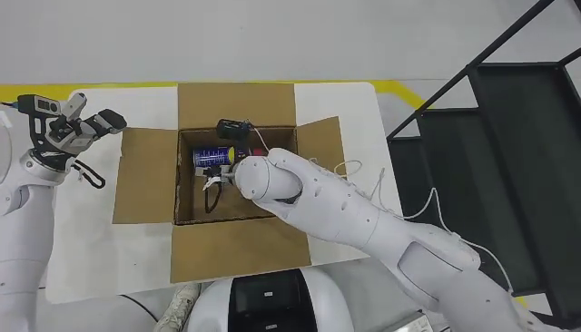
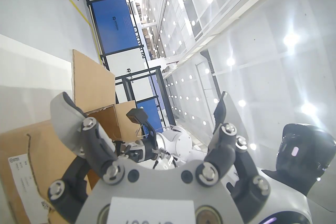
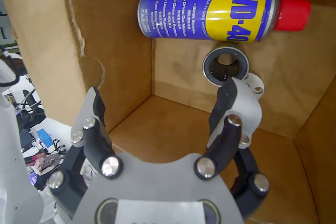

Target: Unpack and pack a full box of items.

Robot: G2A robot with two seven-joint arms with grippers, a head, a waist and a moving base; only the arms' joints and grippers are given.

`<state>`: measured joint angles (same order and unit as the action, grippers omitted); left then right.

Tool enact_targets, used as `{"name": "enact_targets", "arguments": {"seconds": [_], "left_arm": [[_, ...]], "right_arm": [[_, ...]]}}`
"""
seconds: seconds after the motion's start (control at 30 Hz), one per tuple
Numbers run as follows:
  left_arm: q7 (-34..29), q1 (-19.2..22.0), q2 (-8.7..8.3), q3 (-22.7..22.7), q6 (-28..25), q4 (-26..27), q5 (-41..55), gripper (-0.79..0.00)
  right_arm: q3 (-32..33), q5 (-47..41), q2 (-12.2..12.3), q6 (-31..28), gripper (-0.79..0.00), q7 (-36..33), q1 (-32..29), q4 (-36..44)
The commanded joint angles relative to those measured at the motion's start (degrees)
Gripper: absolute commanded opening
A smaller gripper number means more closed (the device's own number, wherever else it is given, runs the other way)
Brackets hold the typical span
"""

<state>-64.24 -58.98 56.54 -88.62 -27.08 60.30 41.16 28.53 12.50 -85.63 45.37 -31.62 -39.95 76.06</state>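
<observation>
An open cardboard box stands mid-table with its flaps spread. Inside it a blue and yellow spray can with a red cap lies on its side against a wall, also visible from above. Below the can sits a metal ring on a white flanged part. My right arm dips into the box. My right gripper is open there, one fingertip right at the ring, with nothing between the fingers. My left gripper hangs open and empty beyond the box's left flap.
The white table has bare room left of the box and a strip on its right. A black metal stair frame stands off the table's right side. A box flap rises near the left gripper.
</observation>
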Motion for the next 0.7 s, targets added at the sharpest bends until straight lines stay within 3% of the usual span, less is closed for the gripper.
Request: {"name": "enact_targets", "arguments": {"seconds": [0.0,0.23,0.67], "left_arm": [[0.0,0.0,0.00,0.0,0.0,0.0,0.0,0.000],[0.0,0.0,0.00,0.0,0.0,0.0,0.0,0.000],[0.0,0.0,0.00,0.0,0.0,0.0,0.0,0.000]], "right_arm": [[-1.1,0.8,-1.4,4.8,0.000,2.6,0.9,-3.0],[-3.7,0.9,-4.0,11.3,0.000,1.1,2.7,-6.6],[-5.7,1.3,-7.0,8.9,0.000,-3.1,5.3,-15.8]]}}
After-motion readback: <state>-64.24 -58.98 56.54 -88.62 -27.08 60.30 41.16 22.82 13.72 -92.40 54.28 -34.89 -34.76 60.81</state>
